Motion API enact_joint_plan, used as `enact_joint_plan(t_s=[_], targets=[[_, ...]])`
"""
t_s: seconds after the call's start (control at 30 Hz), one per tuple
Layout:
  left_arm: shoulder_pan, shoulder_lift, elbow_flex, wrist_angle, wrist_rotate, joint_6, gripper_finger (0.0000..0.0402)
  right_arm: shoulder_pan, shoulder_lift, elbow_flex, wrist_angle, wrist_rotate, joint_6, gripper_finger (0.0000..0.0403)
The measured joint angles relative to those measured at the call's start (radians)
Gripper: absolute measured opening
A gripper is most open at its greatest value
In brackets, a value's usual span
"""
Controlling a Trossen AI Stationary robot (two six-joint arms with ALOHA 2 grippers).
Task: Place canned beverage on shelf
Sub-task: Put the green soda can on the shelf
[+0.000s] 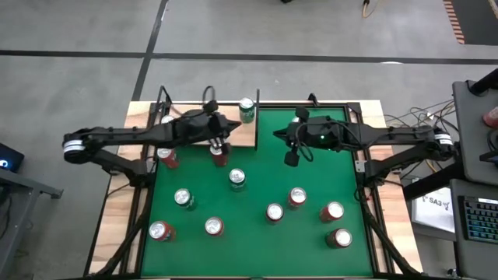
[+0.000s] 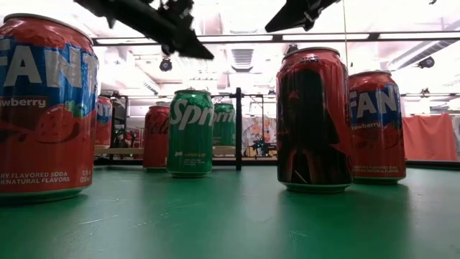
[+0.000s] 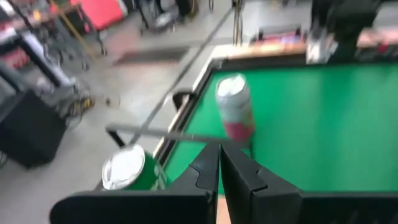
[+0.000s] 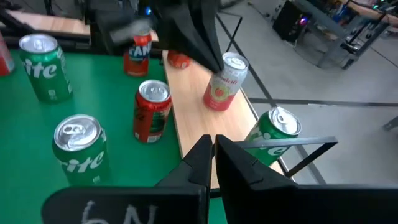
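Pink-and-white strawberry soda can (image 4: 222, 86): upright on the flat pale wood shelf (image 1: 243, 134). In the high view the shelf sits at the table's 11 o'clock, and there the left arm hides this can.

Left gripper (image 3: 219, 152): clenched and empty, tips high up to the right of the can and apart from it.

Judgement: this can looks delivered, and the step in hand is getting clear.
- Rise straight up before swinging, so the fingers don't clip the rim.
- Keep off the thin black metal rod (image 4: 292, 144) at the shelf edge.
- Spread the fingers before coming down on any next can, and pinch mid-wall, squarely.

Green Sprite can (image 1: 247, 109): at the shelf's 1 o'clock corner, close to the rod.

Red cola can (image 4: 151, 111): on the green felt tabletop (image 1: 311, 179), just beside the shelf's edge. It is the nearest candidate.

More cans are scattered from 4 to 8 o'clock.

Right gripper (image 4: 212, 144): closed on nothing, waiting over the felt near 12 o'clock.

Materials:
- Cans are thin glossy cylinders with bright pull-tab lids. They are likely to dent under a hard squeeze and to slide on wood.
- The shelf is smooth and hard.
- The felt is matte and looks grippy.
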Motion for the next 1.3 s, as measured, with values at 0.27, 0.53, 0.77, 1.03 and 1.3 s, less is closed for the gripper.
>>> enact_joint_plan(t_s=[0.27, 0.53, 0.77, 1.03, 1.3], targets=[[0.069, 0.185, 0.111, -0.097, 0.000, 0.001, 0.0000, 0.000, -0.008, -0.008, 0.012, 0.000, 0.013, 0.0012], [0.129, 0.294, 0.162, -0.113, 0.000, 0.001, 0.0000, -0.001, -0.008, -0.008, 0.011, 0.000, 0.011, 0.0012], [0.154, 0.355, 0.218, -0.112, 0.000, 0.002, 0.0000, -0.001, -0.007, -0.008, 0.006, 0.001, 0.004, 0.0012], [0.167, 0.400, 0.257, -0.127, -0.016, 0.022, 0.0000, -0.001, -0.007, -0.008, 0.004, 0.001, -0.001, 0.0012], [0.189, 0.399, 0.257, -0.114, -0.016, 0.026, 0.0000, -0.001, -0.006, -0.008, 0.004, 0.001, -0.003, 0.0012]])
